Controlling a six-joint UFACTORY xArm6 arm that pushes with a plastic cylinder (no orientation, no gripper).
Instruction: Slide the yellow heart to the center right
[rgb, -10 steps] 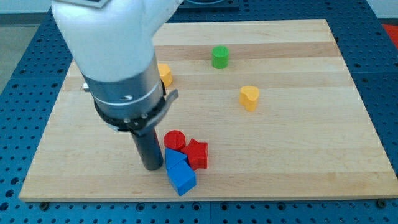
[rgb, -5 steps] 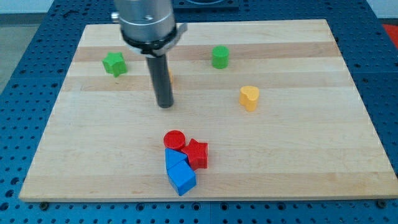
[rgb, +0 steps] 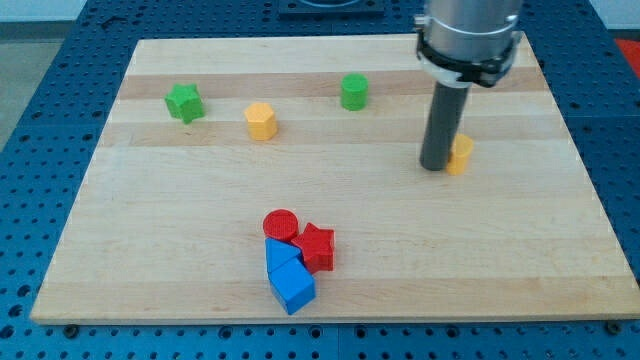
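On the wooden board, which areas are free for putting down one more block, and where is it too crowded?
Free: the wide strip between the green star and the red cylinder, and the view's lower right, below the yellow heart. Crowded: the cluster of red cylinder, red star and two blue blocks, and where my tip touches the heart's left side.

green blocks (rgb: 184, 102) x2 | yellow (rgb: 260, 120) x2 | red (rgb: 281, 223) x2 | blue (rgb: 292, 285) x2
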